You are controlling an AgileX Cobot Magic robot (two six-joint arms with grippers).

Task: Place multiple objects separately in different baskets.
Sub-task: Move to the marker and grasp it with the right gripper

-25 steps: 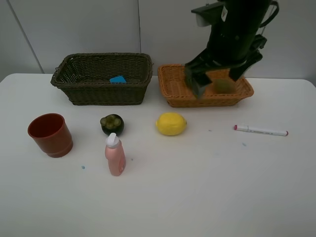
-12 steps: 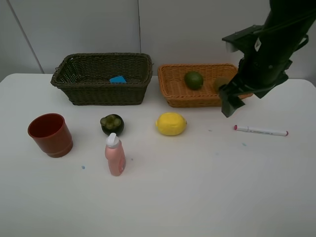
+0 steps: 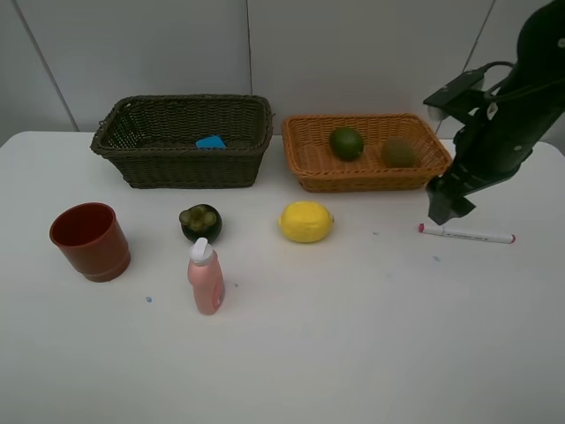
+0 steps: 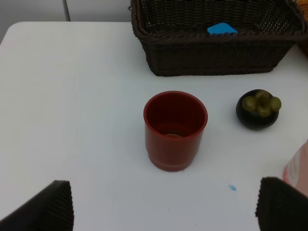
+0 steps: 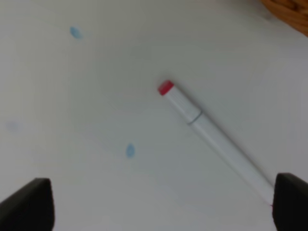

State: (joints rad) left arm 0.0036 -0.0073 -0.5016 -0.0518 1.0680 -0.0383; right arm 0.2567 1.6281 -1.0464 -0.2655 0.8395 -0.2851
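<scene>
Marker (image 3: 466,234) just beneath open R end effector (image 3: 441,210).

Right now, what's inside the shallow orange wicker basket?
A round green lime and a brown kiwi lie apart inside the shallow orange wicker basket. Its near wall hides the floor strip just behind it.

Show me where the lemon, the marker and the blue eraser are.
lemon (image 3: 306,221), exterior high view, middle of its yellow body.
marker (image 5: 211,136), right wrist view, on the white barrel, below the red tip.
blue eraser (image 3: 211,141), exterior high view, middle of its flat top face.
</scene>
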